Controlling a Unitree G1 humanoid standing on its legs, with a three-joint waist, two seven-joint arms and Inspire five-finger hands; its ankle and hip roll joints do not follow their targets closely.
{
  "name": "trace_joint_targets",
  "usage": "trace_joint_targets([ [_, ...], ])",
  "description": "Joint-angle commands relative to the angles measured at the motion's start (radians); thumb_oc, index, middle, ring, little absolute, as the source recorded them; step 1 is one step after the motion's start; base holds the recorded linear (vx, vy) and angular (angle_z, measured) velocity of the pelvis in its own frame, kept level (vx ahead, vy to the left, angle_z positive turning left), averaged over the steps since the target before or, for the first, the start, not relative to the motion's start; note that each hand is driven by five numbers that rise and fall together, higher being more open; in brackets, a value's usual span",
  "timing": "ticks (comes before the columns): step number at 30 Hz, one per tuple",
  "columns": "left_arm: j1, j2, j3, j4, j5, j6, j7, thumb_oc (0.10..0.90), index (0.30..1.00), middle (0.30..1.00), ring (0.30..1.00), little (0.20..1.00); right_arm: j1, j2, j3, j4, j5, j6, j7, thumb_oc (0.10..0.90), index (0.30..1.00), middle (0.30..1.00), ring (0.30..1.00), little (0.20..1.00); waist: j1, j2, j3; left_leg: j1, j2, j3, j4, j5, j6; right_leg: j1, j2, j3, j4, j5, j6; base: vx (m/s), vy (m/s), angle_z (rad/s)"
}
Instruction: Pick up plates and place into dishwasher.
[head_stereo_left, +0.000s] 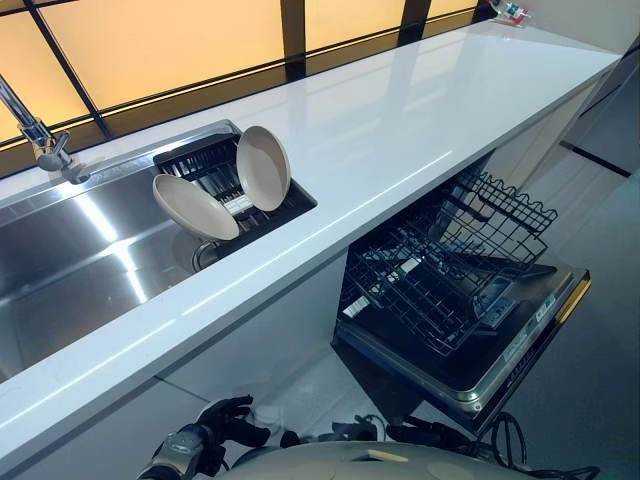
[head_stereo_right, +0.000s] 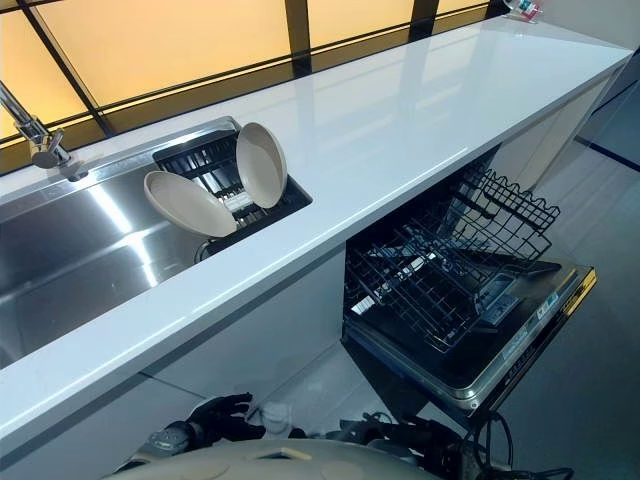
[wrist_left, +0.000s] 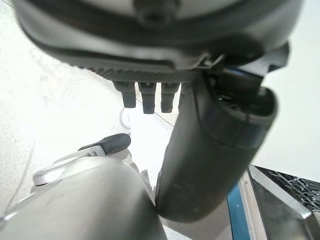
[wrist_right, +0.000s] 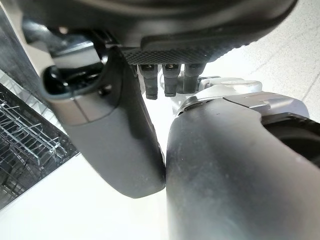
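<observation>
Two beige plates stand tilted in a black dish rack (head_stereo_left: 196, 158) at the right end of the sink: one plate (head_stereo_left: 195, 207) leans low at the front, the other plate (head_stereo_left: 263, 167) stands more upright behind it. Below the counter the dishwasher is open, its door (head_stereo_left: 505, 360) folded down and its empty wire rack (head_stereo_left: 440, 270) pulled out. My left hand (head_stereo_left: 230, 420) hangs low in front of the counter, its fingers (wrist_left: 145, 97) relaxed and holding nothing. Down by the dishwasher door my right hand (head_stereo_right: 400, 438) hangs too, open and empty, with its thumb (wrist_right: 110, 130) relaxed.
A long white counter (head_stereo_left: 400, 130) runs from the steel sink (head_stereo_left: 70, 250) to the far right. A faucet (head_stereo_left: 40, 135) stands at the sink's back left. The open dishwasher door juts out over the pale floor (head_stereo_left: 600, 300).
</observation>
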Motion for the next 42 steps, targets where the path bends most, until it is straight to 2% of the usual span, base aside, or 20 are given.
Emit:
trace_joint_targets([
  [1, -0.051, -0.003, 0.016, 0.036, -0.012, -0.045, -0.003, 0.8, 0.9, 0.9, 0.9, 0.9, -0.023, -0.018, 0.022, 0.035, -0.032, -0.012, 0.01, 0.8, 0.9, 0.9, 0.9, 0.9, 0.011, 0.05, 0.021, 0.015, -0.038, 0.106, 0.015, -0.118, 0.014, -0.027, 0.071, 0.023, 0.109, -0.138, 0.02, 0.0, 0.0, 0.0],
  [6, -0.049, -0.005, 0.028, 0.037, -0.07, -0.053, -0.052, 0.8, 0.9, 0.9, 0.9, 0.9, -0.023, -0.017, 0.02, 0.036, -0.031, -0.01, 0.01, 0.8, 0.9, 0.9, 0.9, 0.9, 0.011, 0.048, 0.022, 0.018, -0.038, 0.107, 0.013, -0.118, 0.014, -0.026, 0.071, 0.023, 0.108, -0.138, 0.02, 0.0, 0.0, 0.0],
  [9, -0.043, -0.017, 0.061, 0.004, -0.281, -0.024, -0.164, 0.8, 0.9, 0.9, 0.9, 0.9, -0.021, -0.011, 0.021, 0.027, -0.028, -0.005, 0.003, 0.8, 0.9, 0.9, 0.9, 0.9, 0.012, 0.048, 0.021, 0.018, -0.037, 0.105, 0.01, -0.115, 0.012, -0.026, 0.071, 0.026, 0.105, -0.133, 0.021, 0.0, 0.0, 0.0],
  [11, -0.038, -0.036, 0.116, -0.067, -0.53, 0.105, -0.369, 0.8, 0.9, 0.9, 0.9, 0.9, -0.019, -0.011, 0.01, 0.012, -0.028, 0.007, 0.001, 0.8, 0.9, 0.9, 0.9, 0.9, 0.018, 0.047, 0.022, 0.015, -0.038, 0.101, 0.01, -0.116, 0.011, -0.028, 0.069, 0.025, 0.103, -0.131, 0.023, 0.0, 0.0, 0.0],
  [14, -0.016, -0.052, 0.157, -0.219, -0.727, 0.273, -0.638, 0.8, 0.9, 0.9, 0.9, 0.9, -0.02, -0.022, -0.014, -0.002, -0.034, 0.024, 0.009, 0.8, 0.9, 0.9, 0.9, 0.9, 0.033, 0.046, 0.027, 0.007, -0.037, 0.1, 0.009, -0.117, 0.008, -0.035, 0.066, 0.02, 0.104, -0.125, 0.025, -0.04, -0.012, 0.0],
  [17, -0.004, -0.068, 0.192, -0.325, -0.76, 0.356, -0.934, 0.8, 0.9, 0.9, 0.9, 0.9, -0.018, -0.026, -0.034, -0.001, -0.044, 0.021, 0.022, 0.8, 0.9, 0.9, 0.9, 0.9, 0.044, 0.044, 0.031, 0.003, -0.036, 0.093, 0.007, -0.118, 0.009, -0.04, 0.065, 0.018, 0.105, -0.12, 0.025, 0.0, 0.0, 0.0],
  [21, 0.006, -0.116, 0.206, -0.448, -0.778, 0.38, -1.305, 0.8, 0.9, 0.9, 0.9, 0.9, -0.023, -0.022, -0.046, 0.031, -0.06, -0.007, 0.038, 0.8, 0.9, 0.9, 0.9, 0.9, 0.053, 0.041, 0.032, 0.003, -0.034, 0.087, 0.007, -0.128, 0.009, -0.041, 0.065, 0.022, 0.103, -0.119, 0.025, 0.0, 0.0, 0.0],
  [23, 0.004, -0.134, 0.175, -0.53, -0.836, 0.381, -1.42, 0.8, 0.9, 0.9, 0.9, 0.9, -0.029, -0.015, -0.045, 0.05, -0.069, -0.023, 0.044, 0.8, 0.9, 0.9, 0.9, 0.9, 0.052, 0.038, 0.032, 0.005, -0.032, 0.085, 0.007, -0.133, 0.008, -0.04, 0.065, 0.026, 0.101, -0.117, 0.026, 0.0, 0.0, 0.0],
  [27, -0.039, -0.146, 0.083, -0.763, -1.097, 0.456, -1.431, 0.8, 0.9, 0.9, 0.9, 0.9, -0.042, -0.005, -0.026, 0.085, -0.07, -0.045, 0.047, 0.8, 0.9, 0.9, 0.9, 0.9, 0.044, 0.033, 0.027, 0.011, -0.028, 0.089, 0.007, -0.142, 0.006, -0.035, 0.068, 0.035, 0.095, -0.117, 0.026, 0.0, 0.0, 0.0],
  [30, -0.095, -0.129, 0.01, -0.985, -1.343, 0.357, -1.207, 0.8, 0.9, 0.9, 0.9, 0.9, -0.054, 0.003, 0.001, 0.089, -0.068, -0.038, 0.035, 0.8, 0.9, 0.9, 0.9, 0.9, 0.033, 0.031, 0.024, 0.014, -0.025, 0.093, 0.007, -0.144, 0.004, -0.032, 0.072, 0.046, 0.092, -0.117, 0.025, 0.0, 0.0, 0.0],
  [32, -0.14, -0.102, 0.008, -1.147, -1.348, 0.044, -0.882, 0.8, 0.9, 0.9, 0.9, 0.9, -0.051, 0.011, 0.016, 0.08, -0.06, -0.033, 0.026, 0.8, 0.9, 0.9, 0.9, 0.9, 0.029, 0.03, 0.023, 0.018, -0.025, 0.093, 0.007, -0.147, 0.006, -0.029, 0.074, 0.051, 0.093, -0.12, 0.023, 0.0, 0.0, 0.0],
  [33, -0.161, -0.044, 0.027, -1.208, -1.234, -0.192, -0.685, 0.8, 0.9, 0.9, 0.9, 0.9, -0.042, 0.015, 0.028, 0.067, -0.043, -0.032, 0.016, 0.8, 0.9, 0.9, 0.9, 0.9, 0.03, 0.033, 0.027, 0.021, -0.026, 0.089, 0.007, -0.147, 0.008, -0.024, 0.075, 0.05, 0.097, -0.125, 0.023, 0.0, 0.0, 0.0],
  [34, -0.164, -0.031, 0.032, -1.216, -1.138, -0.318, -0.596, 0.8, 0.9, 0.9, 0.9, 0.9, -0.038, 0.016, 0.031, 0.062, -0.037, -0.031, 0.011, 0.8, 0.9, 0.9, 0.9, 0.9, 0.031, 0.034, 0.027, 0.021, -0.026, 0.088, 0.007, -0.146, 0.008, -0.024, 0.075, 0.049, 0.097, -0.127, 0.023, 0.0, 0.0, 0.0],
  [35, -0.173, 0.025, 0.067, -1.246, -0.866, -0.568, -0.37, 0.8, 0.9, 0.9, 0.9, 0.9, -0.019, 0.019, 0.035, 0.039, -0.022, -0.028, -0.001, 0.8, 0.9, 0.9, 0.9, 0.9, 0.035, 0.037, 0.027, 0.022, -0.029, 0.08, 0.007, -0.147, 0.012, -0.02, 0.074, 0.043, 0.095, -0.129, 0.024, 0.0, 0.0, 0.0],
  [36, -0.182, 0.087, 0.105, -1.273, -0.515, -0.702, -0.07, 0.8, 0.9, 0.9, 0.9, 0.9, -0.003, 0.022, 0.04, 0.031, -0.01, -0.037, -0.01, 0.8, 0.9, 0.9, 0.9, 0.9, 0.039, 0.04, 0.025, 0.021, -0.033, 0.073, 0.007, -0.145, 0.014, -0.018, 0.074, 0.038, 0.092, -0.131, 0.025, 0.0, 0.0, 0.0],
  [37, -0.185, 0.105, 0.12, -1.278, -0.359, -0.723, 0.042, 0.8, 0.9, 0.9, 0.9, 0.9, 0.002, 0.025, 0.042, 0.029, -0.006, -0.041, -0.014, 0.8, 0.9, 0.9, 0.9, 0.9, 0.04, 0.041, 0.022, 0.017, -0.034, 0.07, 0.007, -0.142, 0.016, -0.021, 0.074, 0.036, 0.09, -0.129, 0.025, 0.0, 0.0, 0.0],
  [38, -0.192, 0.153, 0.155, -1.291, -0.095, -0.722, 0.282, 0.8, 0.9, 0.9, 0.9, 0.9, 0.017, 0.03, 0.045, 0.03, 0.004, -0.055, -0.02, 0.8, 0.9, 0.9, 0.9, 0.9, 0.043, 0.043, 0.015, 0.015, -0.038, 0.063, 0.007, -0.142, 0.02, -0.02, 0.076, 0.033, 0.087, -0.131, 0.024, 0.0, 0.0, 0.0],
  [39, -0.201, 0.192, 0.2, -1.302, 0.038, -0.686, 0.402, 0.8, 0.9, 0.9, 0.9, 0.9, 0.031, 0.035, 0.048, 0.035, 0.012, -0.07, -0.023, 0.8, 0.9, 0.9, 0.9, 0.9, 0.044, 0.042, 0.008, 0.014, -0.042, 0.059, 0.007, -0.143, 0.023, -0.018, 0.077, 0.03, 0.084, -0.134, 0.023, 0.02, -0.004, 0.05],
  [41, -0.222, 0.277, 0.308, -1.326, 0.251, -0.569, 0.583, 0.8, 0.9, 0.9, 0.9, 0.9, 0.047, 0.04, 0.045, 0.055, 0.02, -0.089, -0.023, 0.8, 0.9, 0.9, 0.9, 0.9, 0.05, 0.038, -0.012, 0.01, -0.048, 0.058, 0.007, -0.144, 0.026, -0.016, 0.079, 0.025, 0.078, -0.139, 0.019, 0.04, -0.011, 0.15],
  [42, -0.224, 0.292, 0.319, -1.327, 0.261, -0.557, 0.605, 0.8, 0.9, 0.9, 0.9, 0.9, 0.048, 0.04, 0.043, 0.056, 0.019, -0.089, -0.022, 0.8, 0.9, 0.9, 0.9, 0.9, 0.051, 0.038, -0.014, 0.01, -0.048, 0.057, 0.007, -0.144, 0.027, -0.015, 0.08, 0.025, 0.077, -0.139, 0.018, 0.05, -0.017, 0.21],
])
